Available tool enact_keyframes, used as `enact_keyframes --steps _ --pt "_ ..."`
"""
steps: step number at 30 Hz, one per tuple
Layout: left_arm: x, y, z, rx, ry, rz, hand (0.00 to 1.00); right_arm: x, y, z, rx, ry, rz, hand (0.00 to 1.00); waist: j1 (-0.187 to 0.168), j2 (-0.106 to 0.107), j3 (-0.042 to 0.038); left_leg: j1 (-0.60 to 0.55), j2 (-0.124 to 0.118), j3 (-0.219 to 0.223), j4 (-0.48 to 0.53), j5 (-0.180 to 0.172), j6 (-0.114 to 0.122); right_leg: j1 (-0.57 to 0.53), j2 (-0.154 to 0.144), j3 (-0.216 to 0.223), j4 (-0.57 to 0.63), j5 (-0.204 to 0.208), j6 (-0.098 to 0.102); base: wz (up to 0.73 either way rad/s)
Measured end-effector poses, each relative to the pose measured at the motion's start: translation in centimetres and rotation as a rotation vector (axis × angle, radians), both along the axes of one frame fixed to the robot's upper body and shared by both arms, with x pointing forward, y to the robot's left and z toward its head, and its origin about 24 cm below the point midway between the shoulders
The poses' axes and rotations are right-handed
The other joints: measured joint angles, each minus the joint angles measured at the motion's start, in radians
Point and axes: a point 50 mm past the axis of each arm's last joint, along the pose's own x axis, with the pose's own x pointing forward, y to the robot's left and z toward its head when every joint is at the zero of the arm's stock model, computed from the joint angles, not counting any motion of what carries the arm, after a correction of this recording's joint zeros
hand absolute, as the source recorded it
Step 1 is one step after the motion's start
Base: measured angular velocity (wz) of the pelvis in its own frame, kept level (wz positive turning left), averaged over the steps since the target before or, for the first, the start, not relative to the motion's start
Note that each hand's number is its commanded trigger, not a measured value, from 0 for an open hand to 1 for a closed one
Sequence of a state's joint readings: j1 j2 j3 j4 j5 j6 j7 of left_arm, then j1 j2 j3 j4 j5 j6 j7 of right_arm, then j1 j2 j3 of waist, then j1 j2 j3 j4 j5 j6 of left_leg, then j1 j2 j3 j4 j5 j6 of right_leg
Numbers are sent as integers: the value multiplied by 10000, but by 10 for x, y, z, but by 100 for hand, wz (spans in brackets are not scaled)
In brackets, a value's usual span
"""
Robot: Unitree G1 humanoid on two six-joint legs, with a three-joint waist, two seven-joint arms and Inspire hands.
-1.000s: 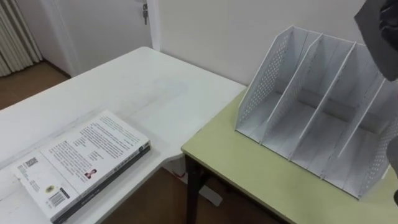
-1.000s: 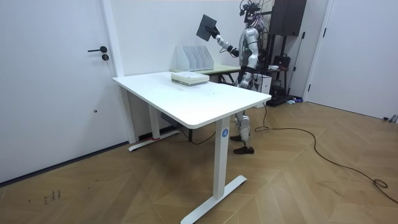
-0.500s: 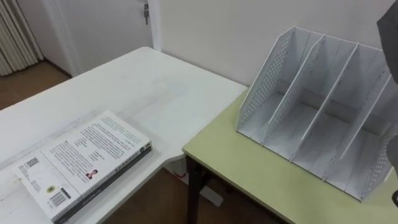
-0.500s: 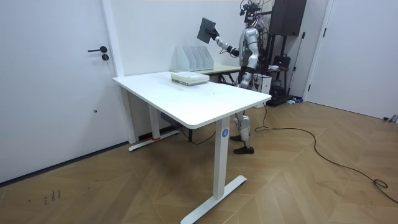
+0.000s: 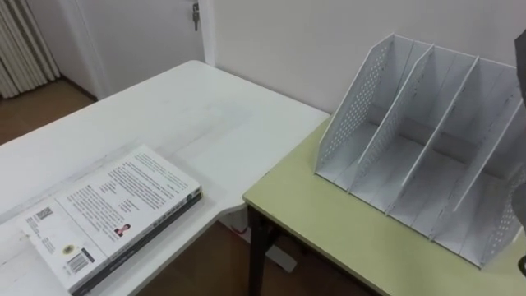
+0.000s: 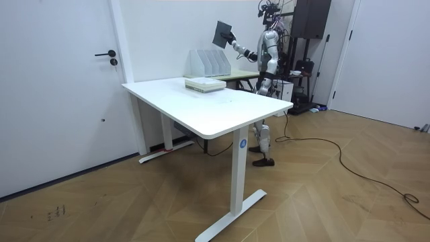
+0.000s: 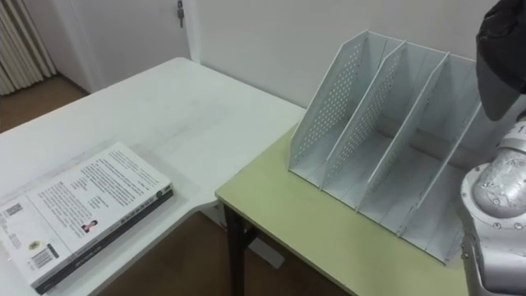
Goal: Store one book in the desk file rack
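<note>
Your right hand (image 6: 231,41) is clenched on the dark book (image 7: 500,57), holding it high above the file rack (image 5: 419,156). That's the task's thing, in the air and not yet in a slot. The grip is tiny in the room view, so I can't tell how deep the hold goes.

The rack stands at the back of the green tabletop (image 5: 312,214), against the wall, and the compartments you can see are empty. A second, pale book (image 5: 111,218) lies flat near the front edge of the white tabletop (image 5: 164,107), well apart from the rack.

Here's the risk. The book has to drop between thin upright dividers, and if it comes down tilted or across a divider's top edge, it could jam. A jam could also shove the light rack back or tip it. Let go too high and the book may bounce out onto the green tabletop or off its edge. With the book at the far right of your eye views, alignment is hard to judge, so bring it lower and square it before you release.
</note>
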State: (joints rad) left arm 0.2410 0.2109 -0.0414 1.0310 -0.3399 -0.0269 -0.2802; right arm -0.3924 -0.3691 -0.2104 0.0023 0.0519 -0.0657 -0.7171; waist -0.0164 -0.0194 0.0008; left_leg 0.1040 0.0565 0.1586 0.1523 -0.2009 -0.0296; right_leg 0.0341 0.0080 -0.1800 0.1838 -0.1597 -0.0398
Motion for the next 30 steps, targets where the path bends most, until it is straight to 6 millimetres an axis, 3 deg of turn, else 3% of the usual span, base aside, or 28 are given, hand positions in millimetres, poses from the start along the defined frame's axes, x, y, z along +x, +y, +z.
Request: enact_keyframes --steps 8,13,24,25,26,30 --pt "-2 2 -1 212 139 356 0 12 -5 -28 312 1480 120 100 46 -56 26 6 0 -55 -7 0 0 11 0 3 4 0 0 0" --pt "-1 3 0 242 94 494 0 16 -11 -44 807 2252 252 100 223 -153 -7 -45 -6 -91 1 0 0 7 -5 -45 -11 1 0 3" --pt "0 3 -1 179 198 508 0 21 -11 -52 1358 2709 1050 100 209 -134 -2 -69 -4 -218 -4 0 0 13 -18 -158 -1 1 0 2" --pt "0 3 -1 171 221 511 0 21 -11 -53 1422 2781 1069 39 206 -127 1 -70 -6 -216 -4 0 0 12 -22 -158 -1 1 0 0" --pt "0 3 -1 168 229 511 0 21 -11 -54 1455 2804 1087 0 206 -124 1 -72 -7 -215 -4 0 0 10 -24 -160 0 1 0 0" --pt "0 3 -1 136 314 613 0 22 -12 -57 1910 2968 1249 0 211 -121 2 -80 -13 -201 -1 0 0 7 -41 -159 -13 -5 3 0"
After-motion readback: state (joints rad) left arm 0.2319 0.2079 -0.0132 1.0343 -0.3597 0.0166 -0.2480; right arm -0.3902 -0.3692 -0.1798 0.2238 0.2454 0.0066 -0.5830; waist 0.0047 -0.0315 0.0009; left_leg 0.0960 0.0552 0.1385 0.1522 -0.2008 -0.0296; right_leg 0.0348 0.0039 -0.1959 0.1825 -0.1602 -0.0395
